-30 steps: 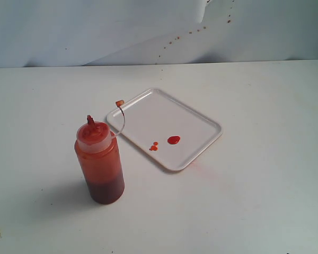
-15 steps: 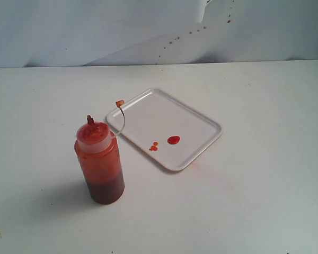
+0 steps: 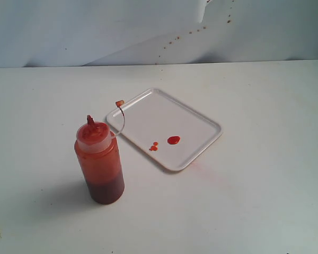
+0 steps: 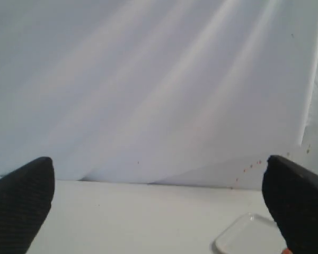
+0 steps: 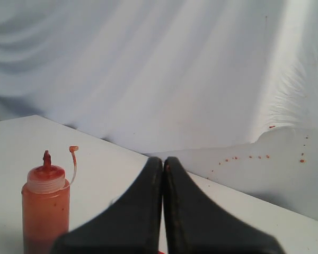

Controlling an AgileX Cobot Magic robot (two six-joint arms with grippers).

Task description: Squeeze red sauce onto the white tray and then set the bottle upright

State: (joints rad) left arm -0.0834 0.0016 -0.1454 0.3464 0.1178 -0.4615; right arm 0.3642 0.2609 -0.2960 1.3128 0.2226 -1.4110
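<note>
Both arms are outside the exterior view. Left gripper spread wide, empty. Right gripper pressed closed, empty, fingers blocking most of the white tray. Bottle upright just left of the tray; red sauce blobs on it.

One bottle stands ahead of the right gripper, off to one side of its two pressed-together fingers. One tray, a corner of it showing ahead of the left gripper, near one of its two wide-apart fingers. That makes two grippers, four fingers. On the tray, three blobs of sauce: one bigger, two small. One nozzle, one tethered tip cap. One table. One backdrop, its red specks too small to count
</note>
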